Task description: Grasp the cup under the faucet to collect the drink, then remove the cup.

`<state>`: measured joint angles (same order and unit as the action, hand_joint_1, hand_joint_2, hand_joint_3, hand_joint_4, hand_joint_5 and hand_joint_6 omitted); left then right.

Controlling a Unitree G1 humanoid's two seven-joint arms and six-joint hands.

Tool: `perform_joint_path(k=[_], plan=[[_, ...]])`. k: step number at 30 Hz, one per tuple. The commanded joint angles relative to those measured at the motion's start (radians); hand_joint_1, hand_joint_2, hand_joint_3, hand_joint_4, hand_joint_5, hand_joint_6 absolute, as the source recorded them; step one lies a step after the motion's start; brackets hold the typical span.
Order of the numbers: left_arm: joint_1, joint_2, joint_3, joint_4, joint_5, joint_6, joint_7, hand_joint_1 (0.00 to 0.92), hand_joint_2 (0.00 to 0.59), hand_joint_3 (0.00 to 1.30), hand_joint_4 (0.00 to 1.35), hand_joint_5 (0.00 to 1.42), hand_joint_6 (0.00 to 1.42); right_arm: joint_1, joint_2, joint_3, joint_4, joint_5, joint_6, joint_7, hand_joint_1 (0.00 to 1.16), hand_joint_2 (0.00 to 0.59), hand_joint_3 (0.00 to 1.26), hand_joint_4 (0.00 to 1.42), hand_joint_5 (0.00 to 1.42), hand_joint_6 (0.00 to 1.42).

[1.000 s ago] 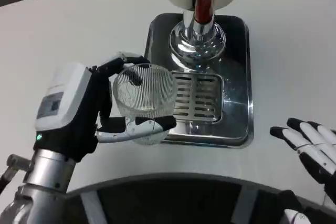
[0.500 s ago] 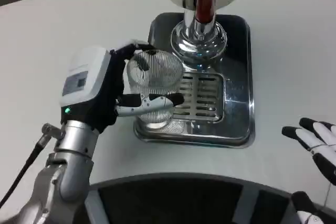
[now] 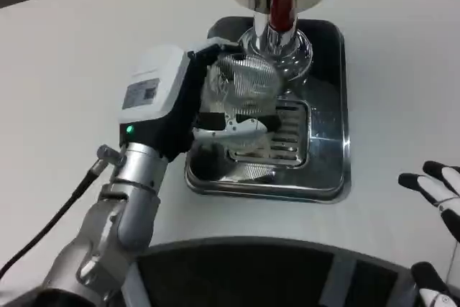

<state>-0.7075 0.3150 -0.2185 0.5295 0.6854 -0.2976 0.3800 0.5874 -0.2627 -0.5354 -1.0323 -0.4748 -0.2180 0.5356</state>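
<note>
now the left hand wraps its fingers around a clear ribbed cup, holding it by the side wall just beyond its palm, over the metal drip tray and beneath the faucet. likely light, rigid, slippery and fragile, so a side grip suits. right hand rests with fingers spread, holding nothing.

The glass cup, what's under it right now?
Beneath the glass cup, held by the left hand, lies the slotted grate of the steel drip tray. The cup and fingers cover the grate's left part.
</note>
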Motion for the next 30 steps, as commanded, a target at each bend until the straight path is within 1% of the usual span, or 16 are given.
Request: perform_joint_path(k=[1, 5, 10, 12, 13, 14, 16, 19, 22, 25, 30], plan=[[-0.006, 0.005, -0.042, 0.036, 0.017, -0.026, 0.017, 0.592, 0.002, 0.93, 1.02, 1.21, 1.42, 0.006, -0.005, -0.007, -0.015, 0.013, 0.012, 0.012, 0.37, 0.536, 0.08, 0.00, 0.00, 0.00], [-0.011, 0.013, -0.065, 0.043, 0.020, -0.022, 0.008, 0.581, 0.001, 0.86, 0.92, 1.14, 1.42, 0.005, -0.010, -0.005, -0.015, 0.014, 0.023, 0.012, 0.37, 0.536, 0.08, 0.00, 0.00, 0.00], [-0.010, 0.024, -0.081, 0.034, 0.031, 0.000, 0.001, 0.556, 0.008, 0.75, 0.77, 0.99, 1.34, 0.003, -0.016, 0.003, -0.015, 0.013, 0.034, 0.011, 0.37, 0.535, 0.09, 0.00, 0.00, 0.00], [-0.010, 0.030, -0.086, 0.030, 0.031, 0.008, -0.003, 0.530, 0.016, 0.70, 0.71, 0.93, 1.31, 0.002, -0.016, 0.007, -0.015, 0.012, 0.038, 0.012, 0.37, 0.535, 0.09, 0.00, 0.00, 0.00], [-0.010, 0.033, -0.087, 0.025, 0.032, 0.016, -0.007, 0.503, 0.030, 0.66, 0.66, 0.89, 1.28, 0.001, -0.016, 0.010, -0.015, 0.011, 0.039, 0.012, 0.37, 0.535, 0.09, 0.00, 0.00, 0.00], [-0.010, 0.036, -0.087, 0.021, 0.035, 0.023, -0.011, 0.443, 0.064, 0.59, 0.56, 0.80, 1.18, 0.000, -0.016, 0.012, -0.015, 0.009, 0.041, 0.012, 0.37, 0.535, 0.09, 0.00, 0.00, 0.00], [-0.010, 0.041, -0.089, 0.011, 0.040, 0.039, -0.022, 0.364, 0.076, 0.50, 0.46, 0.70, 1.09, -0.002, -0.017, 0.016, -0.015, 0.007, 0.044, 0.012, 0.37, 0.535, 0.09, 0.00, 0.00, 0.00], [-0.009, 0.047, -0.091, -0.006, 0.045, 0.065, -0.046, 0.316, 0.077, 0.41, 0.37, 0.58, 0.93, -0.006, -0.019, 0.023, -0.015, 0.006, 0.050, 0.014, 0.37, 0.535, 0.10, 0.00, 0.00, 0.00], [-0.008, 0.051, -0.093, -0.015, 0.040, 0.071, -0.073, 0.289, 0.074, 0.36, 0.30, 0.49, 0.75, -0.011, -0.024, 0.028, -0.015, 0.006, 0.054, 0.013, 0.37, 0.535, 0.10, 0.00, 0.00, 0.00], [-0.005, 0.053, -0.093, -0.026, 0.042, 0.074, -0.080, 0.286, 0.084, 0.33, 0.26, 0.44, 0.68, -0.020, -0.029, 0.031, -0.015, 0.009, 0.061, 0.014, 0.37, 0.528, 0.11, 0.00, 0.00, 0.00], [-0.007, 0.052, -0.093, -0.050, 0.042, 0.083, -0.101, 0.283, 0.079, 0.31, 0.21, 0.40, 0.63, -0.029, -0.044, 0.028, -0.015, 0.017, 0.075, 0.018, 0.38, 0.527, 0.11, 0.00, 0.00, 0.00]])
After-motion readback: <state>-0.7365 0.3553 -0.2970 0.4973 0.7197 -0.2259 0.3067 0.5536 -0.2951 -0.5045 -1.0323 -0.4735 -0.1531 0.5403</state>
